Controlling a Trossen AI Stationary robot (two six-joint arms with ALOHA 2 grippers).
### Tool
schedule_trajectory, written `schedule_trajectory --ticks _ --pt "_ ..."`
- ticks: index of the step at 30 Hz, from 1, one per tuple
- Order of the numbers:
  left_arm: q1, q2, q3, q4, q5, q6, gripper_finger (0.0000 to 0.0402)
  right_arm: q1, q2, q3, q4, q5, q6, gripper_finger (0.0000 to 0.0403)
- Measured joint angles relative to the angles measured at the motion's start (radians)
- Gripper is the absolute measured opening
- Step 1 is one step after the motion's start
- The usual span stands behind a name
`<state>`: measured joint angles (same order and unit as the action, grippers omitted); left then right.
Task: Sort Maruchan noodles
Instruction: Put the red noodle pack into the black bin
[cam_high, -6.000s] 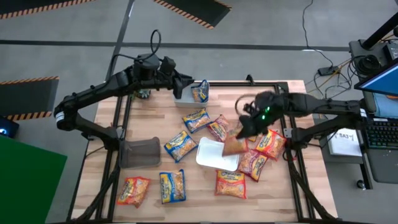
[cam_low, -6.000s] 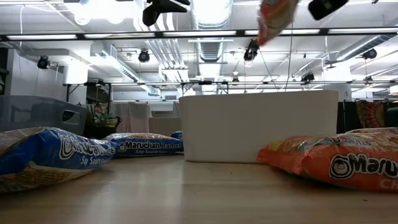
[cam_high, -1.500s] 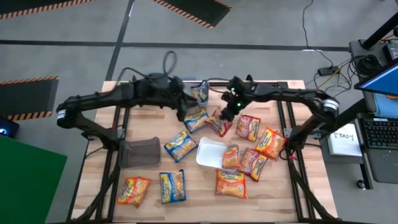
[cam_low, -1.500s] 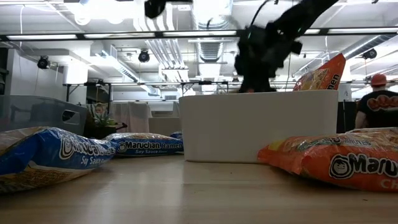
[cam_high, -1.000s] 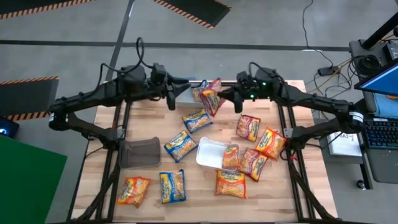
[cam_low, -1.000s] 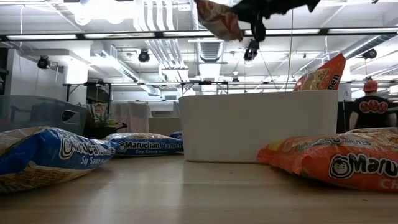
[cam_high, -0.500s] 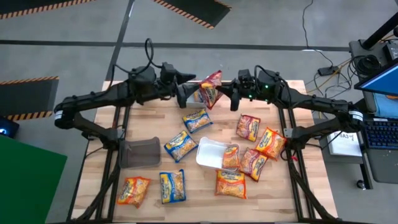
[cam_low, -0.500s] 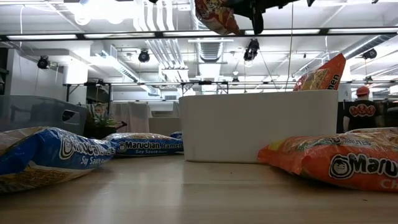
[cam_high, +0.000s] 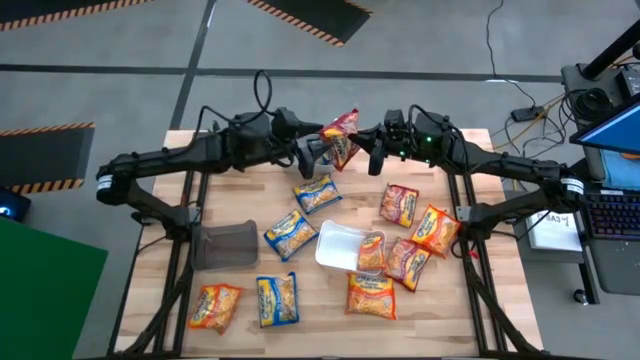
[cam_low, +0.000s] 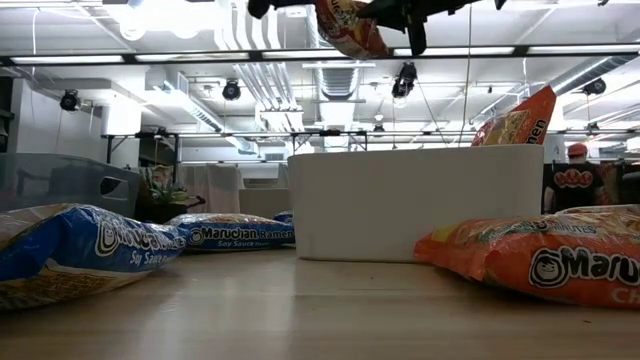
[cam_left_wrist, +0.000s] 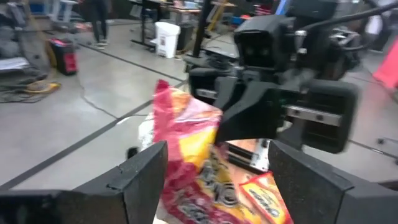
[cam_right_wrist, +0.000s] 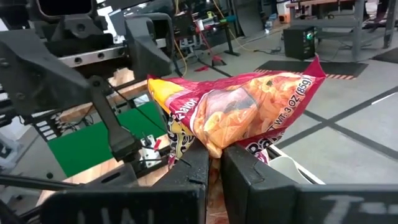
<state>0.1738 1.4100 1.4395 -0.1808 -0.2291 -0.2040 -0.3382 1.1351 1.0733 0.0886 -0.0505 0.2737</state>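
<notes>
Wooden tabletop (cam_high: 240, 300) strewn with blue, orange and red packets around white tray (cam_high: 340, 240). Right claw (cam_high: 372, 152) clamped on red noodle packet (cam_high: 341, 135), held high above far edge. Left claw (cam_high: 318, 152) spread wide, flanking that packet.

A raised packet (cam_high: 341, 135) hangs between both pincers, above the table (cam_high: 240, 290).

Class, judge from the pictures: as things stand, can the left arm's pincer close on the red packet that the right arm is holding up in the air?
Probably yes. The left pincer is open, its fingers either side of the red packet, which the right pincer grips from the other end. Nothing lies between them.
</notes>
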Motion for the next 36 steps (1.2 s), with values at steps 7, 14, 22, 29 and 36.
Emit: schedule_trajectory --ticks 7,14,22,29,36 --pt "0.001 0.001 0.000 -0.017 -0.077 0.004 0.0260 0.000 0.000 0.000 0.020 -0.001 -0.006 0.0012" --pt "0.000 0.031 0.000 -0.009 -0.076 -0.025 0.0260 0.000 0.000 0.000 0.080 -0.007 -0.036 0.0012" --pt "-0.002 0.067 0.000 0.065 -0.050 -0.048 0.0252 0.025 0.000 0.000 0.082 -0.009 -0.062 0.0012" --pt "-0.002 0.069 0.000 0.073 -0.037 -0.048 0.0154 0.033 0.000 0.000 0.081 -0.009 -0.065 0.0012" --pt "-0.003 0.067 0.000 0.073 -0.030 -0.064 0.0014 0.033 0.003 0.000 0.079 -0.009 -0.057 0.0013"
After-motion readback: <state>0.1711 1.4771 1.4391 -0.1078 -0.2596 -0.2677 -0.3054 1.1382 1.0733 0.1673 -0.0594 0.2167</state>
